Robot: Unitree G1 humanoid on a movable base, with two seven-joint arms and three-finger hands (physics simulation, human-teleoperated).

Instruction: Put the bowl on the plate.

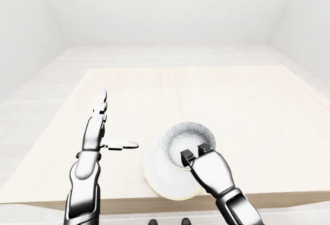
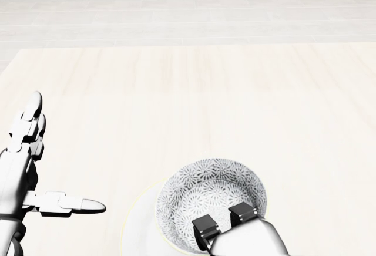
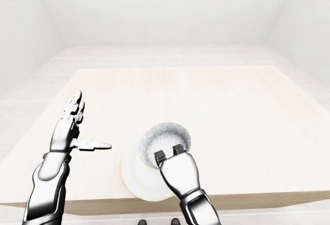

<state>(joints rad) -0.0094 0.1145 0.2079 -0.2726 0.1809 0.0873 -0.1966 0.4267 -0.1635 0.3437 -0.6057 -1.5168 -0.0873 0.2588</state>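
A patterned grey-and-white bowl (image 2: 210, 197) is held over the white plate (image 2: 140, 228) at the bottom of the head view, covering most of the plate. My right hand (image 2: 226, 223) is shut on the bowl's near rim, two fingers hooked inside it. Whether the bowl touches the plate I cannot tell. My left hand (image 2: 36, 177) stands open at the left edge, thumb pointing right, apart from the plate. In the left-eye view the bowl (image 1: 187, 140) sits above the plate (image 1: 154, 173) near the table's bottom edge.
A pale wooden table (image 1: 216, 101) spreads across the views, with its near edge just below the plate. White floor and walls surround it.
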